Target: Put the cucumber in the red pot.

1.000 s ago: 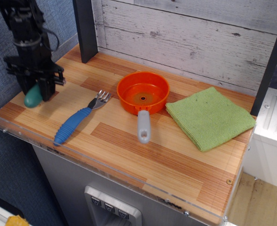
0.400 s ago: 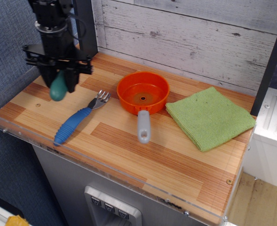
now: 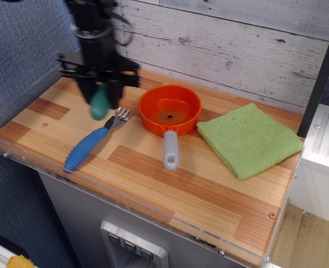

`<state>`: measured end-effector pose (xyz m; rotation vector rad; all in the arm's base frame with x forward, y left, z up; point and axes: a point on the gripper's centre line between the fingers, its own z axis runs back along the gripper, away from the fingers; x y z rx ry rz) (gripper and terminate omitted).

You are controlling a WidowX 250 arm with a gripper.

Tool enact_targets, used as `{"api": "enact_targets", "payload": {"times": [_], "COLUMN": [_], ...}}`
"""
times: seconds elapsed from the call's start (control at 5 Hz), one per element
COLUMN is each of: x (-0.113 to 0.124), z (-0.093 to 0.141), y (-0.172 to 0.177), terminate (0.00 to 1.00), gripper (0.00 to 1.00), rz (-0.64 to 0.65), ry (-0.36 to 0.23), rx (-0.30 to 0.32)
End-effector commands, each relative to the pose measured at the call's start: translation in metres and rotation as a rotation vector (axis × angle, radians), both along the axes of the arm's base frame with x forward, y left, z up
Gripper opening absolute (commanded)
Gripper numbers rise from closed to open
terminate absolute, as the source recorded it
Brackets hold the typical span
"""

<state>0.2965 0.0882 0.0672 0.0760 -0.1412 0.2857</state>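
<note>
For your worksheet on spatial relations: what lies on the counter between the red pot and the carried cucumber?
In the single view, only the fork's tines sit between the cucumber and red pot; otherwise bare wood.

Gripper (image 3: 100,95) with cucumber (image 3: 99,105) nearer red pot (image 3: 170,109)

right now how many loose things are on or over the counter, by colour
green: 2, the cucumber held in the gripper and the folded cloth
orange-red: 1, the red pot
blue: 1, the blue-handled fork
total: 4
</note>
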Motion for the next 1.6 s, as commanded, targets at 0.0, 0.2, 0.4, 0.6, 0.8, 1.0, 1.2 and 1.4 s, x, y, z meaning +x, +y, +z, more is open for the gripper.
{"api": "enact_targets", "payload": {"times": [0.0, 0.2, 0.4, 0.6, 0.8, 1.0, 1.2, 1.4], "x": [0.030, 0.040, 0.046, 0.052, 0.058, 0.063, 0.066, 0.065], "z": [0.010, 0.004, 0.003, -0.003, -0.006, -0.013, -0.016, -0.014], "y": [-0.019, -0.024, -0.028, -0.034, -0.038, -0.042, -0.044, -0.042], "terminate": [0.00, 0.00, 0.00, 0.00, 0.00, 0.00, 0.00, 0.00], "gripper": [0.00, 0.00, 0.00, 0.00, 0.00, 0.00, 0.00, 0.00], "rz": [0.078, 0.128, 0.192, 0.208, 0.228, 0.221, 0.237, 0.274], "ry": [-0.093, -0.131, -0.162, -0.165, -0.170, -0.170, -0.185, -0.220], "rx": [0.024, 0.028, 0.003, -0.011, -0.018, -0.025, -0.007, -0.008]}}
